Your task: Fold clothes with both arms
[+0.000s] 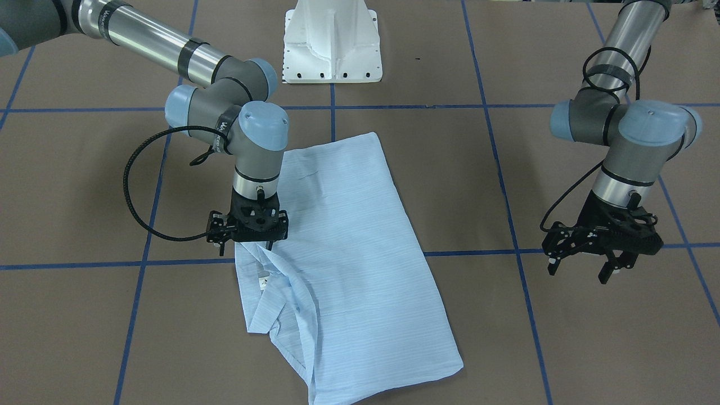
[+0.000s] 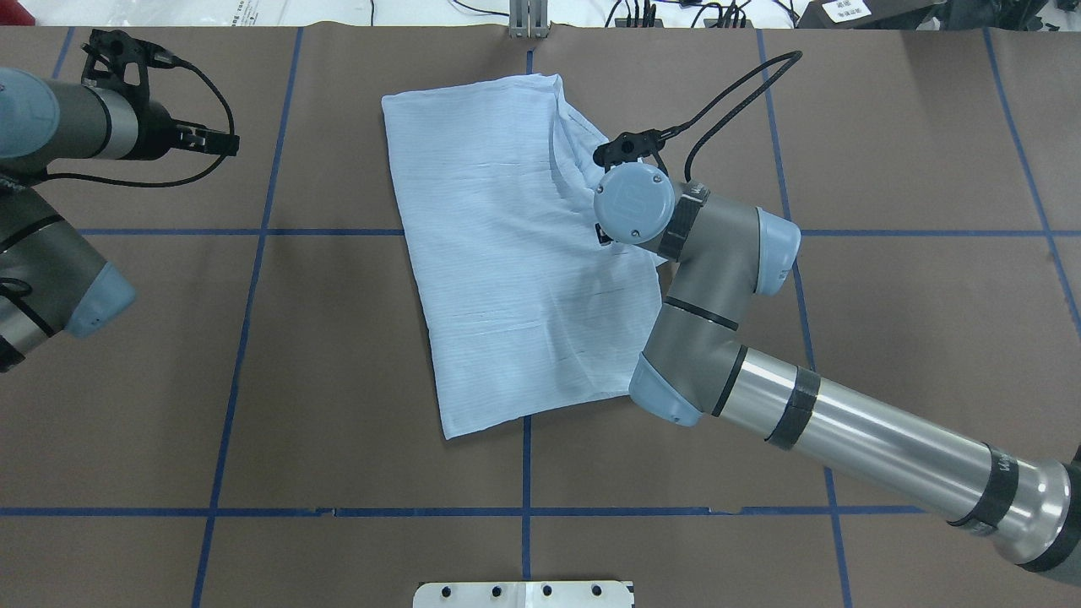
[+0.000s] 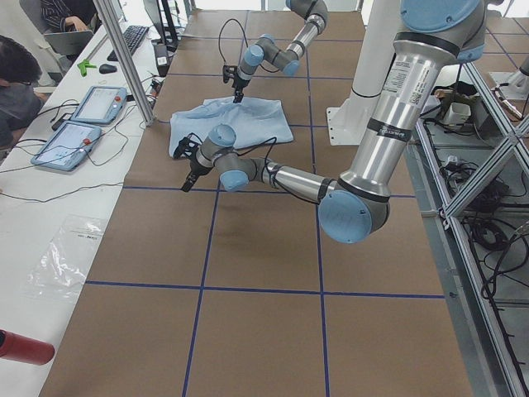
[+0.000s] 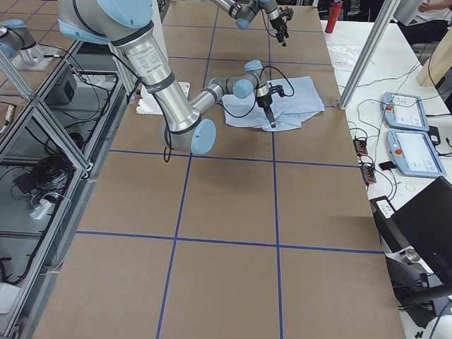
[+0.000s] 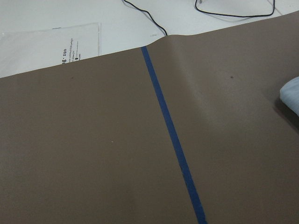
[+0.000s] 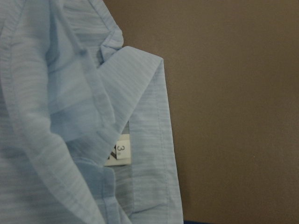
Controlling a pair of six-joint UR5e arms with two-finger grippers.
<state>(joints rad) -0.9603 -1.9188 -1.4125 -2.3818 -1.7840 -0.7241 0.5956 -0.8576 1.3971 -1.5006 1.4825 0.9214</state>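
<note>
Shirt (image 1: 349,242) lies mid-table, folded to a long panel, collar (image 1: 264,312) and label (image 1: 262,281) showing on its right side. Right gripper (image 1: 245,246) sits low over that edge, fingers spread, holding nothing. Left gripper (image 1: 582,271) hangs wide open, well off to the left. Next, likely: pinch the collar edge and fold across.

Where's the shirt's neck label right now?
In the front-facing view, the neck label sits at the shirt's view-left edge, just below the right gripper.
</note>
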